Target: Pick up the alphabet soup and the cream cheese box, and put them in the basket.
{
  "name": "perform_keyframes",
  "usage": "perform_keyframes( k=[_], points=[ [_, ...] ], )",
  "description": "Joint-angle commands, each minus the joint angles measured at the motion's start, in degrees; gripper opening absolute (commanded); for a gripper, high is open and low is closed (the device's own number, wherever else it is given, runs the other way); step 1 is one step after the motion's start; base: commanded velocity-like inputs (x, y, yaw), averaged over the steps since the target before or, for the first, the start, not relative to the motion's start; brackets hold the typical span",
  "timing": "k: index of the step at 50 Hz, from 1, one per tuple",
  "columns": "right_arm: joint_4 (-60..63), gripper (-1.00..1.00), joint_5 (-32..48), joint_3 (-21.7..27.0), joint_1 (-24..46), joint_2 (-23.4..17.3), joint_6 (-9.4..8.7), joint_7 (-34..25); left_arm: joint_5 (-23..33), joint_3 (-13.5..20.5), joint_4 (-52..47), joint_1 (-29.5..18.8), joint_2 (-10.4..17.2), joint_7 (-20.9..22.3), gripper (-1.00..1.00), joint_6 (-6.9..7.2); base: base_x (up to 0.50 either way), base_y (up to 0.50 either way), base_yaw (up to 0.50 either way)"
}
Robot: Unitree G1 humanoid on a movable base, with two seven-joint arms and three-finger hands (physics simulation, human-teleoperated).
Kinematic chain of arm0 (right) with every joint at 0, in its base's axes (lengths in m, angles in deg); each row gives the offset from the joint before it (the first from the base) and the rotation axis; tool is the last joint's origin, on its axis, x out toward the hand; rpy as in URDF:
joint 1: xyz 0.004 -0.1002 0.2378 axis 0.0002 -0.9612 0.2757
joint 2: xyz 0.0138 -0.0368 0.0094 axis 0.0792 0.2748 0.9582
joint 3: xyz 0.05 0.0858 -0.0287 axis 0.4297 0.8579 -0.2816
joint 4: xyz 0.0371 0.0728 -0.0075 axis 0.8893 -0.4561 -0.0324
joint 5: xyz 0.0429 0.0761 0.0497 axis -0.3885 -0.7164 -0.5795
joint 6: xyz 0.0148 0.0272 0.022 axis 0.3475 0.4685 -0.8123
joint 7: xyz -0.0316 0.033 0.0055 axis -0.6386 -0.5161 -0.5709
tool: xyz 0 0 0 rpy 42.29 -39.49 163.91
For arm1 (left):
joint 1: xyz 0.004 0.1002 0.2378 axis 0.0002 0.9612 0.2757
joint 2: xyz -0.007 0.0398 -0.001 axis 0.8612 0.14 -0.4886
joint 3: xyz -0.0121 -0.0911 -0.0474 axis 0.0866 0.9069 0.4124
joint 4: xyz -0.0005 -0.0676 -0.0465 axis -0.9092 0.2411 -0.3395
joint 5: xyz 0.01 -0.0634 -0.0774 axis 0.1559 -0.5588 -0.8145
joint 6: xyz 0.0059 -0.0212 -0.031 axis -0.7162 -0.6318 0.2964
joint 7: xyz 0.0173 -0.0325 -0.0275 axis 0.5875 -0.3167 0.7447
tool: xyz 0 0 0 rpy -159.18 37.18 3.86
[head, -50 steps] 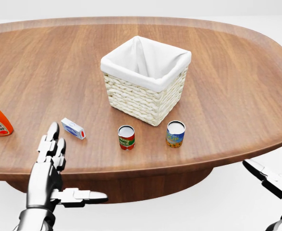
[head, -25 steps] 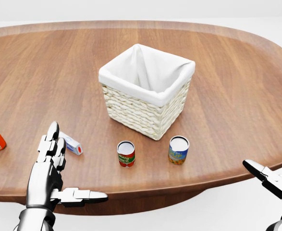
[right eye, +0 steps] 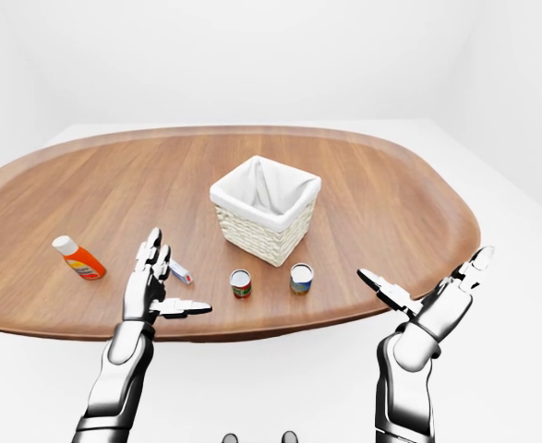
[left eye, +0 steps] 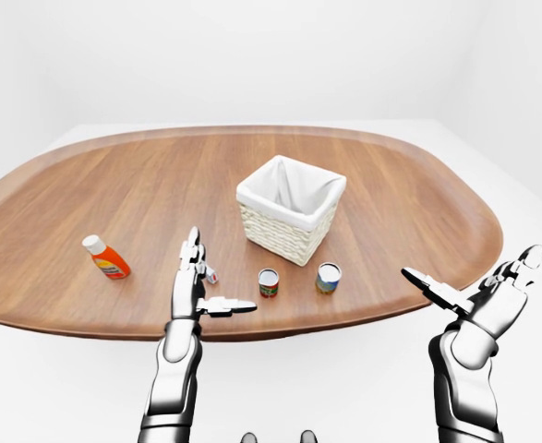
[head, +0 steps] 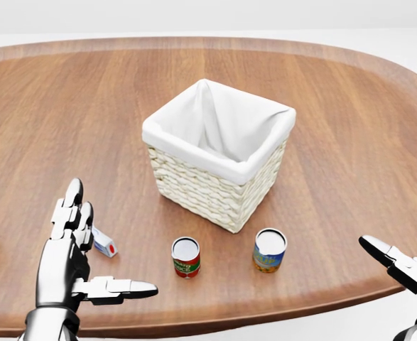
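The left hand (head: 73, 266) is spread, holding nothing; the cream cheese box (head: 103, 242) lies just at its 1 o'clock. The right hand (left eye: 478, 297) is spread too, off the bench (head: 350, 128). The alphabet soup (head: 185, 257) stands at the basket's (head: 215, 186) 6 o'clock, another can (head: 269, 250) beside it.

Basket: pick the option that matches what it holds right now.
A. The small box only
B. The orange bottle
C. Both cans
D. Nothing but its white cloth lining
D. The basket shows only its white lining inside, while the two cans stand on the table below it in the head view, the small box lies by the left hand, and the orange bottle stands far to the left.
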Motion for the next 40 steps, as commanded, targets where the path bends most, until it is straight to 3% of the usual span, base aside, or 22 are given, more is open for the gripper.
perform_keyframes(
  k=[1, 18, 19, 25, 29, 38, 40],
  points=[
    [0.9, 1.0, -0.1, 0.1, -0.3, 0.2, -0.43, 0.0, 0.2, 0.2, -1.3, 0.6, 0.0, -0.7, 1.0, 0.14, 0.2, 0.0, 0.0],
    [1.7, 1.0, 0.0, 0.1, -0.7, 0.5, -1.01, 0.0, 0.5, 0.2, -0.2, 0.5, 0.0, -0.8, 1.0, -0.32, 0.19, 0.0, 0.0],
    [1.4, 1.0, 0.2, 0.1, -0.7, 0.4, -0.78, 0.0, 0.6, 0.1, -1.4, 0.8, -0.1, -1.1, 1.0, 0.49, 0.16, 0.0, 0.0],
    [1.1, 1.0, 0.5, 0.0, -0.6, 0.4, -0.74, 0.0, 0.6, -0.2, -1.6, 0.9, -0.1, -0.7, 1.0, 0.89, 0.16, 0.0, 0.0],
    [0.8, 1.0, 0.5, 0.0, -0.4, 0.3, -0.65, 0.0, 0.8, -0.2, -0.4, 0.6, 0.0, -0.6, 1.0, 0.19, 0.16, 0.0, 0.0],
    [0.6, 1.0, 0.7, -0.1, -0.3, 0.2, -0.61, 0.0, 0.9, -0.2, -0.1, 0.4, -0.1, -0.6, 1.0, 0.3, 0.16, 0.0, 0.0],
    [0.3, 1.0, 0.7, 0.0, -0.2, 0.2, -0.37, 0.0, 0.5, -0.1, -0.8, 0.4, -0.1, -0.6, 1.0, 1.06, 0.16, 0.0, 0.0]
  ],
)
